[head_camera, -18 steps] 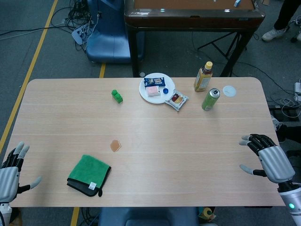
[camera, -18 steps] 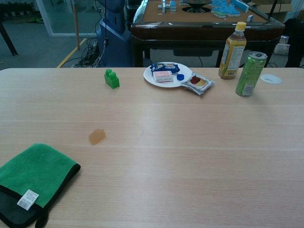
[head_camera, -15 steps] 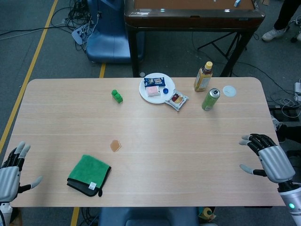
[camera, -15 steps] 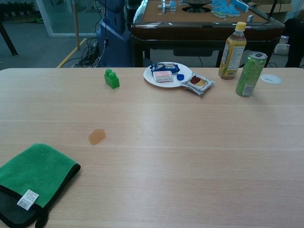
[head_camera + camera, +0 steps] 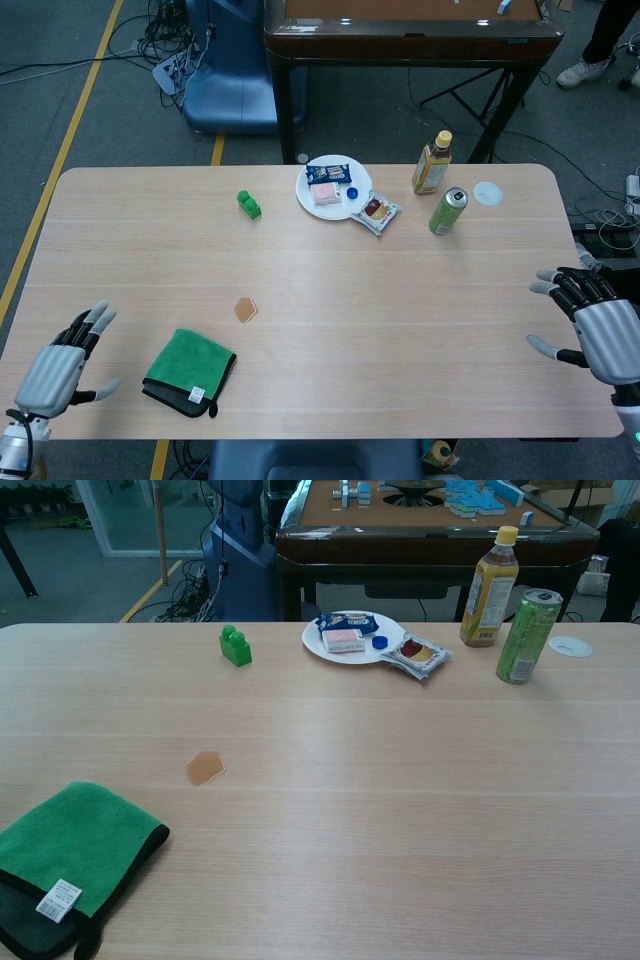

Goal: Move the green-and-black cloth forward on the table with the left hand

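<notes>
Green-and-black cloth (image 5: 189, 372) lies folded at desk (image 5: 320, 300) near edge, untouched. Left robot hand (image 5: 60, 365) just beside it, fingers wide, empty. Right robot hand (image 5: 598, 325) wide, empty.

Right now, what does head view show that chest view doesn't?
Head only: left hand and right hand, both open and holding nothing, at the table's sides. Chest only: the game pieces on the dark table behind. Both: cloth, green block, plate, bottle, can.
</notes>
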